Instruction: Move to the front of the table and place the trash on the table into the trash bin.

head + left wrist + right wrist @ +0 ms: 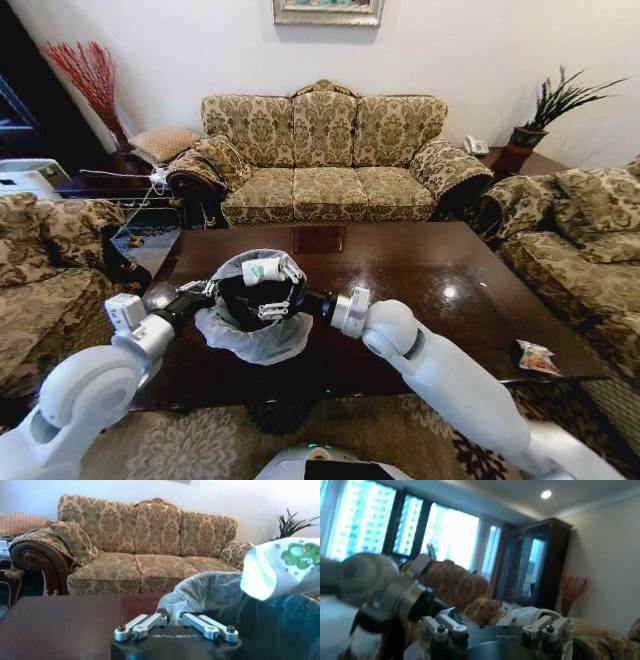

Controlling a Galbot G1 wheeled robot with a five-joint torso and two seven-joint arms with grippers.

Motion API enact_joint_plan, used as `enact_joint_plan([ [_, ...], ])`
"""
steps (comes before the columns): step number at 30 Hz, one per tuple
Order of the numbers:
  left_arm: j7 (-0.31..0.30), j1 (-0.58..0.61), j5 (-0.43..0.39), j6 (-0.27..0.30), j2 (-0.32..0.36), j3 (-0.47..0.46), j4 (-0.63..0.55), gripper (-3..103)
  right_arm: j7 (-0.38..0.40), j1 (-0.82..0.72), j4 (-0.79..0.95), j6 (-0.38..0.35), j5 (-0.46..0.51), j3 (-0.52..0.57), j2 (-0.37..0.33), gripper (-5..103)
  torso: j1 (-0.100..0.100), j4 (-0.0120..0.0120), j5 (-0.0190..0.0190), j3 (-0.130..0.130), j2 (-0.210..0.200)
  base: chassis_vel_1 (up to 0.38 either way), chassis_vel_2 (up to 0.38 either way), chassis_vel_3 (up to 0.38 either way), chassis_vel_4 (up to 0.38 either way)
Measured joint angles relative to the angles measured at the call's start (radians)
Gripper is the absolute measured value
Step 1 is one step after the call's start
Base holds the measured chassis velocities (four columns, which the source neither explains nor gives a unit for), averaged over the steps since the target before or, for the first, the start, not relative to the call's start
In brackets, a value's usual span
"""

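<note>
The trash bin (252,335), dark and lined with a crinkled whitish bag, stands on the near left part of the glossy dark-brown table (420,275). My left gripper (205,290) is at the bin's left rim, shut on the bag's edge (172,618). From the right, my right gripper (278,292) reaches over the bin's mouth, wide open, letting go of a piece of trash, a white wrapper with green print (262,268). That wrapper (282,568) hangs above the bin (250,618) in the left wrist view. It also sits between the right gripper's fingers (527,615). A colourful snack packet (537,357) lies by the table's near right corner.
A patterned sofa (325,165) stands beyond the table's far edge, with armchairs at the left (45,270) and right (580,240). A potted plant (545,110) sits on a side table at the back right. A patterned rug (200,440) lies below me.
</note>
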Motion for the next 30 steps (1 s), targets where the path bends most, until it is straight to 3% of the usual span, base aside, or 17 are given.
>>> enact_joint_plan([
  [2,0.003,0.003,0.006,-0.001,-0.003,0.003,-0.001,4,-0.044,0.055,-0.015,-0.003,-0.017,-0.022,-0.035,99,0.000,0.0000,0.0001,0.000,0.000,0.000,0.000,0.000,0.000],
  [8,0.009,0.002,0.011,-0.002,-0.009,0.010,-0.006,4,-0.071,0.273,-0.026,-0.018,0.012,-0.112,-0.096,100,0.000,-0.0001,0.0000,0.000,0.000,0.000,0.000,0.000,0.000],
  [9,0.014,0.004,0.018,-0.003,-0.014,0.015,-0.010,4,-0.072,0.400,-0.036,-0.029,0.063,-0.197,-0.120,100,0.000,0.0000,-0.0002,0.000,0.000,0.000,0.000,0.000,0.000],
  [10,0.014,0.004,0.018,-0.003,-0.014,0.015,-0.010,4,-0.072,0.400,-0.036,-0.029,0.063,-0.197,-0.120,100,0.000,0.0000,-0.0002,0.000,0.000,0.000,0.000,0.000,0.000],
  [13,0.021,0.003,0.032,-0.004,-0.019,0.027,-0.018,4,-0.089,0.589,-0.055,-0.046,0.138,-0.341,-0.137,100,0.000,0.0001,-0.0002,0.000,0.000,0.000,0.000,0.000,0.000],
  [20,0.041,0.016,0.061,-0.015,-0.018,0.029,-0.030,4,-0.106,0.835,-0.069,-0.095,0.233,-0.500,-0.149,100,0.000,0.0001,-0.0002,0.000,0.000,0.000,0.000,0.000,0.000],
  [25,0.048,0.024,0.065,-0.020,-0.017,0.021,-0.037,4,-0.102,0.864,-0.053,-0.110,0.241,-0.516,-0.176,100,0.000,0.0001,0.0001,0.000,0.000,0.000,0.000,0.000,0.000],
  [30,0.049,0.025,0.066,-0.022,-0.014,0.019,-0.038,4,-0.080,0.800,-0.004,-0.118,0.243,-0.468,-0.245,100,0.000,0.0001,0.0001,0.000,0.000,0.000,0.000,0.000,0.000],
])
